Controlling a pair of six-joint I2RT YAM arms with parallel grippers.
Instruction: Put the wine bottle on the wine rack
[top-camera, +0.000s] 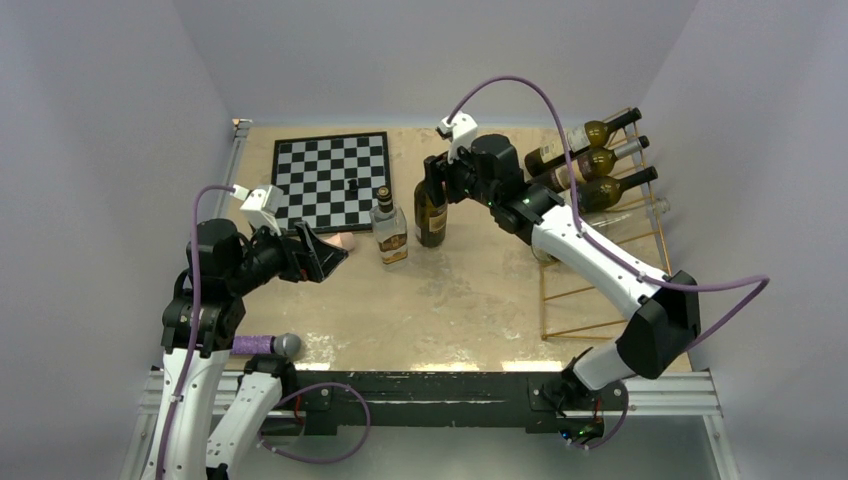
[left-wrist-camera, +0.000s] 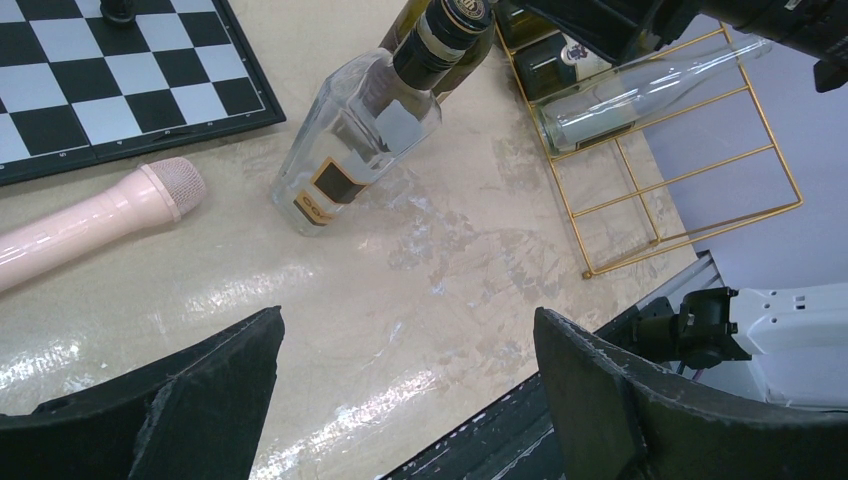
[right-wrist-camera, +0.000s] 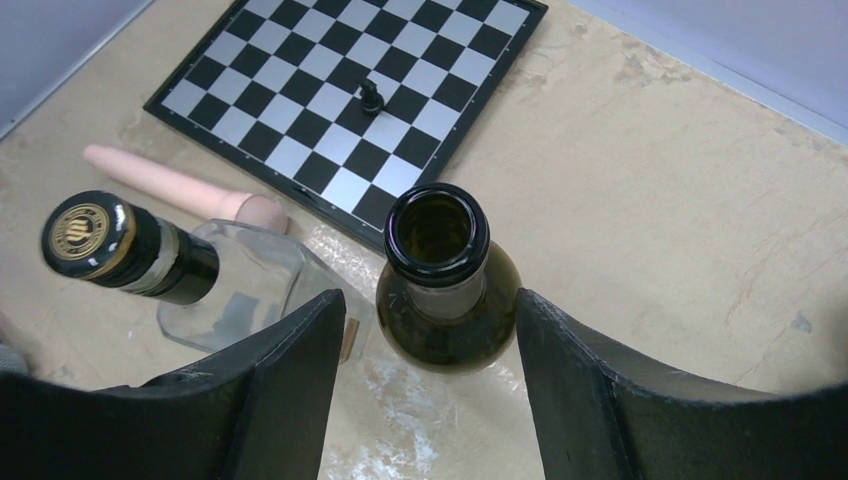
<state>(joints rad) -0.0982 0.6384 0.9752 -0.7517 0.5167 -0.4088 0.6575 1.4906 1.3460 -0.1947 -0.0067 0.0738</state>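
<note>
A dark green wine bottle (top-camera: 431, 210) stands upright and uncorked mid-table; the right wrist view looks down on its open mouth (right-wrist-camera: 447, 290). My right gripper (top-camera: 440, 175) (right-wrist-camera: 430, 297) is open, one finger on each side of the bottle's shoulder. A gap shows on the left side; the right finger is very close. The gold wire wine rack (top-camera: 543, 300) (left-wrist-camera: 690, 238) lies at the right and holds three dark bottles (top-camera: 590, 162) and a clear one (top-camera: 640, 210). My left gripper (top-camera: 335, 255) (left-wrist-camera: 410, 315) is open and empty above the table's left.
A clear liquor bottle (top-camera: 390, 235) (right-wrist-camera: 240, 290) with a black cap stands just left of the wine bottle. A pink microphone (top-camera: 343, 241) (left-wrist-camera: 100, 215) lies beside a chessboard (top-camera: 330, 180) with one dark piece. A purple-handled microphone (top-camera: 265, 346) lies at the front left.
</note>
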